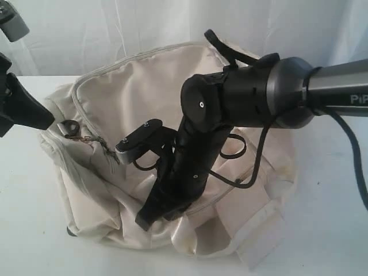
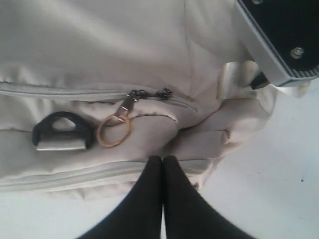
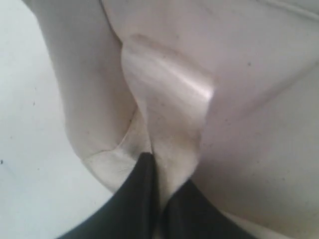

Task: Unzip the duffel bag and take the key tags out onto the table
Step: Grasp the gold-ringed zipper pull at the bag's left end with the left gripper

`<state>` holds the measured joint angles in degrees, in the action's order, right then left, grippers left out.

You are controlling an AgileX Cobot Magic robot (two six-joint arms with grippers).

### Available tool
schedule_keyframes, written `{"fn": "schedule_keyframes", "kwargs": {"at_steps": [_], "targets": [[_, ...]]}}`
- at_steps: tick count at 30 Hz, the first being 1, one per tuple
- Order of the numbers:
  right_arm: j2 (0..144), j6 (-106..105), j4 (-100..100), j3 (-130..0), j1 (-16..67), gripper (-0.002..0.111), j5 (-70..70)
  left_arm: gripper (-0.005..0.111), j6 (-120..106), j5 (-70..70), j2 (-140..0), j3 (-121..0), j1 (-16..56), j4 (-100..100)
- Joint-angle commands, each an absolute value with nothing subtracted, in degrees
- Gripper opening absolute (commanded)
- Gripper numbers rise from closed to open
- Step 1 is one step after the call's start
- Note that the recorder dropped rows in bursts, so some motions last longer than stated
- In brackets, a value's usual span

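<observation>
The cream duffel bag (image 1: pixel 144 80) lies zipped shut on the white table (image 1: pixel 29 230). Its two dark zipper pulls (image 2: pixel 149 93) meet on the zip line, with a brass ring (image 2: pixel 113 130) hanging from one. My left gripper (image 2: pixel 163 160) is shut and empty, its tips up in the air by the bag's left end (image 1: pixel 50 119). My right gripper (image 3: pixel 167 172) is shut on a fold of the bag's cream fabric (image 3: pixel 169 99), low on the bag's front (image 1: pixel 145 220). The key tags are hidden.
A black strap ring (image 2: pixel 62 130) sits beside the brass ring. The right arm's grey wrist camera block (image 1: pixel 135 142) hangs over the bag's middle, and its cable (image 1: pixel 253 167) loops above the fabric. A wide cream strap (image 1: pixel 261 236) trails off the bag's front right.
</observation>
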<state>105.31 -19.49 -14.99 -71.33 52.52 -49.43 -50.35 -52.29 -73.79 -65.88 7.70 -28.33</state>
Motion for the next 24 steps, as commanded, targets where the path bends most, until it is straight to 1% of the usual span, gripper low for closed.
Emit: {"fn": "schedule_keyframes", "kwargs": {"at_steps": [1, 5, 10, 12, 15, 17, 19, 21, 24], "targets": [[103.3, -19.1, -18.7, -70.5, 52.6, 0.000, -59.4, 0.000, -51.2, -52.2, -73.3, -65.3, 7.5, -29.1], [101.1, -18.9, -19.9, -70.4, 52.6, 0.000, -60.1, 0.000, -51.2, -52.7, -73.3, -65.3, 7.5, -29.1], [98.3, -18.9, -21.2, -67.2, 52.6, 0.000, -59.6, 0.001, -53.0, -53.0, -73.3, -65.3, 7.5, -29.1], [97.5, -18.9, -21.2, -65.5, 52.6, 0.000, -58.6, 0.008, -55.4, -53.7, -73.5, -64.9, 7.5, -29.1], [97.1, -19.2, -22.3, -63.4, 52.6, 0.000, -58.8, 0.024, -59.4, -53.0, -73.5, -62.4, 7.5, -29.3], [97.1, -19.4, -22.9, -62.4, 52.6, 0.000, -58.9, 0.036, -64.7, -50.4, -73.5, -60.0, 7.5, -30.2], [97.1, -20.2, -22.9, -61.8, 52.6, 0.000, -58.6, 0.045, -70.6, -46.5, -73.5, -57.8, 7.5, -32.6], [97.1, -20.8, -22.7, -61.8, 52.6, 0.000, -58.4, 0.049, -78.3, -42.5, -73.5, -55.8, 7.5, -36.7], [97.1, -20.8, -22.3, -61.8, 52.6, 0.000, -56.3, 0.050, -92.8, -41.6, -73.5, -52.0, 7.7, -47.1]]}}
